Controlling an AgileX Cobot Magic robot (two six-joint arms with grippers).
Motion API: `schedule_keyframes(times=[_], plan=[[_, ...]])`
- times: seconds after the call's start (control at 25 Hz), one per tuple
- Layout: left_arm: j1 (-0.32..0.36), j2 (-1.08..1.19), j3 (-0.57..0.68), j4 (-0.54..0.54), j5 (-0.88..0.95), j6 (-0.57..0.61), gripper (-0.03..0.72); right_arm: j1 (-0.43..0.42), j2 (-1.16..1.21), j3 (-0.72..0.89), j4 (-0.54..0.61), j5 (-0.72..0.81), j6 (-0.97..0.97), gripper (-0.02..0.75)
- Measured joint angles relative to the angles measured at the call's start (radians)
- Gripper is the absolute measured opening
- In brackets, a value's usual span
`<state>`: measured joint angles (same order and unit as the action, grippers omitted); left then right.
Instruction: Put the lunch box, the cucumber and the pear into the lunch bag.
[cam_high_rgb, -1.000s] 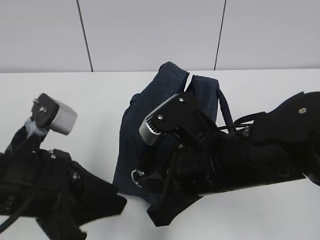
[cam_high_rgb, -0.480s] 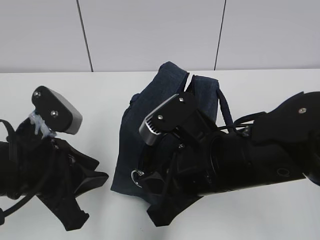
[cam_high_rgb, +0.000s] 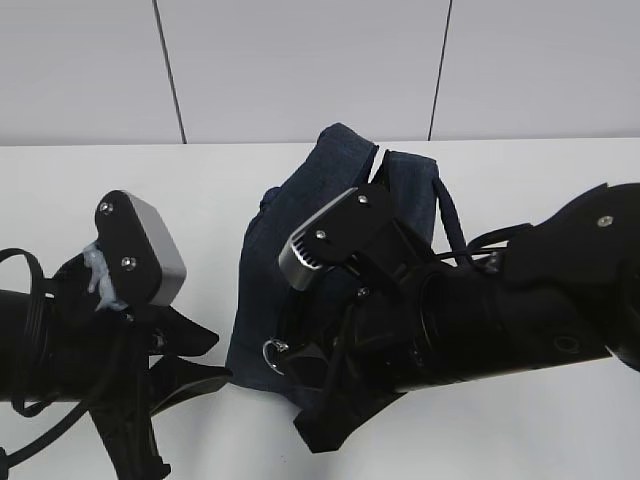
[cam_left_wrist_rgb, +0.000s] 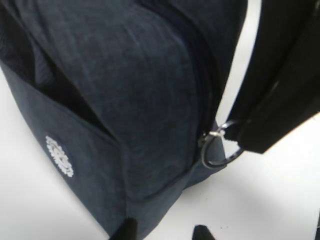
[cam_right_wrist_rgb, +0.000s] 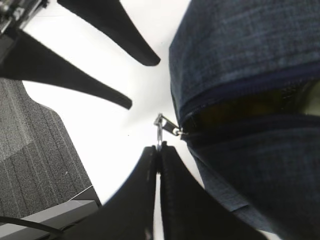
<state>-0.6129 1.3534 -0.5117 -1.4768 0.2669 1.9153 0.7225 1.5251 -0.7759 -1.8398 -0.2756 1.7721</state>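
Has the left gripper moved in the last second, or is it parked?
Yes. In the exterior view the left gripper has swung forward, beside the lunch bag, which has stayed put on the table. Its fingers now point at the bag's lower corner.

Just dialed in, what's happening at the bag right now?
The right gripper is shut on the metal ring pull of the navy lunch bag, at the near end of its zipper. The zipper is partly parted there, showing a dark gap. The left gripper is open beside the bag's near corner, holding nothing. The bag sits on the white table. Lunch box, cucumber and pear are not visible outside the bag.
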Motion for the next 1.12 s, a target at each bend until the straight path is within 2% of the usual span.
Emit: schedule_keyframes(times=[0.2, 0.48, 0.76, 0.92, 1.12], plan=[[-0.01, 0.0, 0.0, -0.065, 0.047, 0.123, 0.217, 0.0, 0.0, 0.0, 0.0, 0.0, 0.0, 0.0], [-0.079, -0.038, 0.0, -0.135, -0.054, 0.125, 0.218, 0.0, 0.0, 0.0, 0.0, 0.002, 0.0, 0.0], [-0.083, -0.165, 0.0, -0.256, -0.092, 0.125, 0.222, 0.0, 0.0, 0.0, 0.0, 0.008, 0.0, 0.0], [-0.083, -0.172, 0.0, -0.256, -0.15, 0.126, 0.221, 0.0, 0.0, 0.0, 0.0, 0.008, 0.0, 0.0], [-0.083, -0.068, 0.0, -0.231, -0.248, 0.126, 0.221, 0.0, 0.0, 0.0, 0.0, 0.01, 0.0, 0.0]])
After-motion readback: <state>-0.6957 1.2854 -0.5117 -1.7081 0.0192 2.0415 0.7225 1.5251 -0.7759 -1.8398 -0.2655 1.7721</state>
